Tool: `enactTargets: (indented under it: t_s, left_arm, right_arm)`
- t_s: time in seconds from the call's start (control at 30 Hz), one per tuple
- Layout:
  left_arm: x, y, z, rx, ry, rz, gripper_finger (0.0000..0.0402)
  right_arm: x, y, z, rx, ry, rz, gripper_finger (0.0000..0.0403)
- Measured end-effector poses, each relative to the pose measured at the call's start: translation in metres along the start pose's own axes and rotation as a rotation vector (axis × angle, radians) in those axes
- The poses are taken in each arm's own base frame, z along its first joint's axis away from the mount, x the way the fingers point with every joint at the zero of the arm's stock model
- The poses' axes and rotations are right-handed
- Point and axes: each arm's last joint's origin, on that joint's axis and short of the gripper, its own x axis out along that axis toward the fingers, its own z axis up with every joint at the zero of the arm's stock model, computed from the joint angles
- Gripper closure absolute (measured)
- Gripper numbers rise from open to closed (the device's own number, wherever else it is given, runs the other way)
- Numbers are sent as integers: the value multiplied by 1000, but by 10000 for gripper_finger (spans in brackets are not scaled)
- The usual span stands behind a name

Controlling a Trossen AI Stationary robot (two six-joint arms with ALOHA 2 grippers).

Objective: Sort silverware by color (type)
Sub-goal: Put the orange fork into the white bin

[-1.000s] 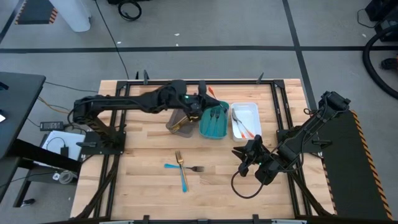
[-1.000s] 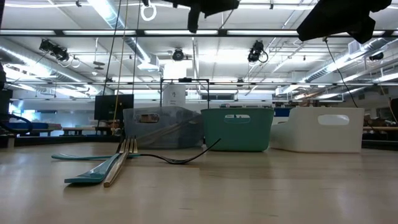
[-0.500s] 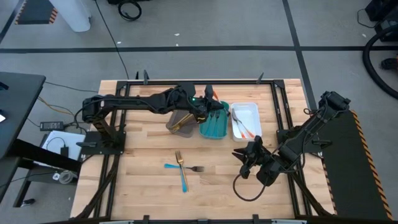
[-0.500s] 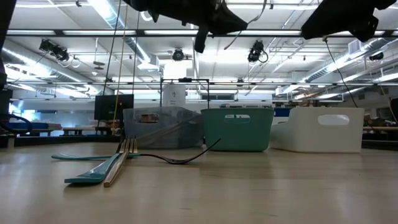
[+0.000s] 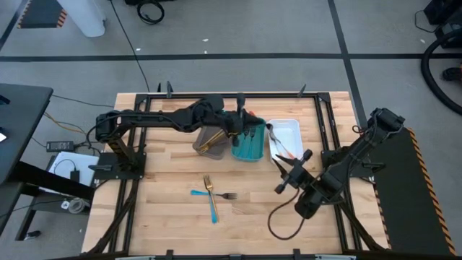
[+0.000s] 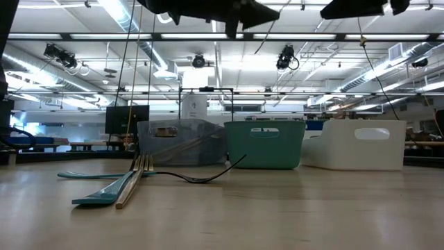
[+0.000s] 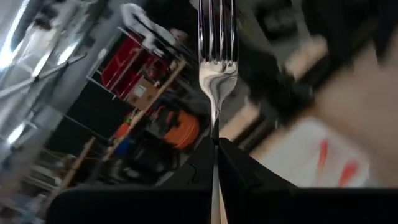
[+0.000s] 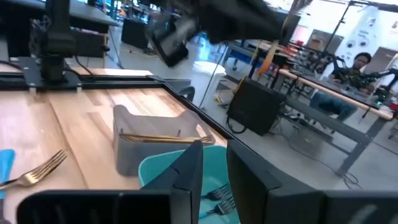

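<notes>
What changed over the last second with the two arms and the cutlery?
The left gripper, shut on an orange-handled silver fork, moved slightly toward the white tray, still above the teal tray. The right gripper swung up toward the white tray. The gold fork, blue-handled utensil and dark fork on the table stayed put.

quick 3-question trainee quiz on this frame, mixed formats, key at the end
1. True or false: the left gripper is shut on a fork.
2. Which tray lies between the grey tray and the white tray? A) teal B) black C) red
3. Fill in: the pieces lying on the table outside the trays are a gold fork, a dark fork and a ___ utensil.

Key: 1 true. 2 A, the teal tray. 3 blue, the blue utensil. The right gripper waits near the white tray.
</notes>
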Motion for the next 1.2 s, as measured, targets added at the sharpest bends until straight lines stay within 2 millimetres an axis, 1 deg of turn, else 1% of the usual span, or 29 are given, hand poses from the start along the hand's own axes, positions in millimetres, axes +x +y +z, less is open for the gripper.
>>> enactTargets:
  t_s: [0.13,0.27,0.4,0.5,0.67,0.83,0.97,1.07,1.2]
  left_arm:
    - [0,6,6,-207,-74,40,384]
    - [-1,10,9,-382,-155,35,384]
    - [-3,15,8,-538,-195,12,384]
    - [-4,15,5,-615,-219,-21,384]
    - [-9,5,-1,-696,-327,-27,384]
    - [-16,-6,-9,-719,-395,44,384]
    - [-21,-16,-11,-726,-419,142,384]
    - [-25,-22,-12,-724,-446,176,384]
    - [-28,-28,-12,-739,-471,188,384]
  right_arm:
    - [8,-1,1,21,9,-28,309]
    - [14,-4,2,36,9,-57,283]
    - [14,-14,11,124,30,-36,255]
    - [13,-20,16,147,26,-33,243]
    - [12,-25,20,119,23,-35,235]
    - [18,-28,23,145,15,-70,233]
    - [32,-24,25,134,19,-117,233]
    - [44,-19,31,101,27,-130,233]
    - [60,-17,44,90,52,-29,233]
